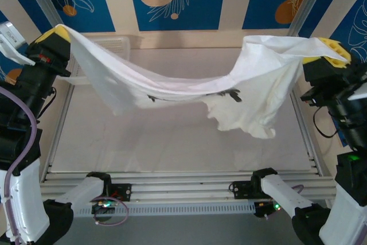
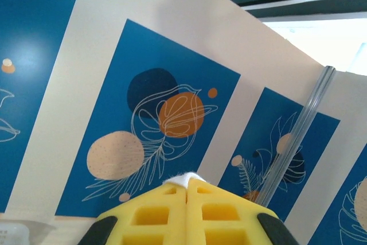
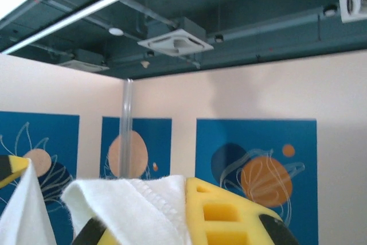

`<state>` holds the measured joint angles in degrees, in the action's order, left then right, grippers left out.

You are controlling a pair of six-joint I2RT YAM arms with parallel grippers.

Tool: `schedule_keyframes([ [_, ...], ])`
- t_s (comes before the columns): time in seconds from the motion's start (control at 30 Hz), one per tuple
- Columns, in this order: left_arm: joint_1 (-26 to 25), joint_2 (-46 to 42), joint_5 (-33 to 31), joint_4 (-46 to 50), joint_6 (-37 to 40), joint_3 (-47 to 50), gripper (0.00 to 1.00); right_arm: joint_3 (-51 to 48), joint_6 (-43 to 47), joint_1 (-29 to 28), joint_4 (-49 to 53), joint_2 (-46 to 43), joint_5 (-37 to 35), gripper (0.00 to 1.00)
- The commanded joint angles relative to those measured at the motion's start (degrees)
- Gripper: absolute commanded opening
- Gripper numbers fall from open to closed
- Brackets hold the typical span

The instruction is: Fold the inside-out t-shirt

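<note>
The t-shirt (image 1: 172, 87) hangs stretched between left gripper (image 1: 56, 34) and right gripper (image 1: 331, 50) — each clamped on an edge — sagging below them, seemingly to spread it flat for folding.

Bright, even, sharp; ceiling glare.

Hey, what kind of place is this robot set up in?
Probably an indoor robotics lab or demo booth: a metal-framed work table, blue leaf-print wall panels, and an exposed dark ceiling with an air vent.
</note>
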<state>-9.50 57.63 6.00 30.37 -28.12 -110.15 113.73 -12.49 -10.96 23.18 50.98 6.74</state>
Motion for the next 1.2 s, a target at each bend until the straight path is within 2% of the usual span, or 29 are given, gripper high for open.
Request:
schedule_keyframes([
  [0.0,0.4,1.5,0.0,-0.7,0.8,-3.2,0.00,3.8,3.2,0.0,-1.1,4.0,2.2,0.00],
  [0.17,0.5,10.1,-2.1,-2.1,1.0,-3.1,0.00,3.1,11.4,-0.2,-2.7,11.6,-0.4,0.00],
  [0.27,0.4,16.4,-0.5,-7.6,0.2,-1.9,0.00,4.4,14.0,0.8,-2.8,18.7,-1.1,0.00],
  [0.33,0.4,20.5,0.6,-12.0,-0.2,-1.3,0.00,6.4,12.9,2.8,-2.3,23.7,0.4,0.00],
  [0.43,0.4,26.8,0.6,-14.5,0.7,-4.7,0.00,10.5,4.9,9.6,-4.1,30.5,5.5,0.00],
  [0.53,0.6,31.1,0.2,-12.7,3.0,-11.7,0.00,24.3,0.0,13.7,-1.4,38.8,10.1,0.00],
  [0.6,0.7,32.4,-0.1,-11.4,4.6,-16.6,0.00,40.1,-0.1,13.9,4.1,46.1,11.0,0.00],
  [0.7,0.9,32.3,-0.1,-11.4,6.6,-20.3,0.00,44.1,-7.4,15.7,-0.7,47.9,12.6,0.00],
  [0.8,1.0,31.3,-1.2,-11.0,9.3,-20.8,0.00,47.6,-8.7,15.8,1.4,49.3,15.0,0.00],
  [0.9,1.1,29.6,-2.1,-11.2,11.5,-16.3,0.00,44.4,-6.2,15.7,6.6,47.6,17.9,0.00],
  [1.03,1.1,26.2,6.9,-17.2,12.5,0.0,0.00,30.7,2.6,15.0,17.2,42.2,21.5,0.00],
  [1.1,1.0,24.0,11.4,-22.5,12.0,11.2,0.00,17.3,7.2,14.1,19.8,37.9,22.8,0.00],
  [1.17,0.6,22.5,13.3,-27.1,9.8,22.5,0.00,-3.5,8.9,13.7,14.1,30.2,23.6,0.02],
])
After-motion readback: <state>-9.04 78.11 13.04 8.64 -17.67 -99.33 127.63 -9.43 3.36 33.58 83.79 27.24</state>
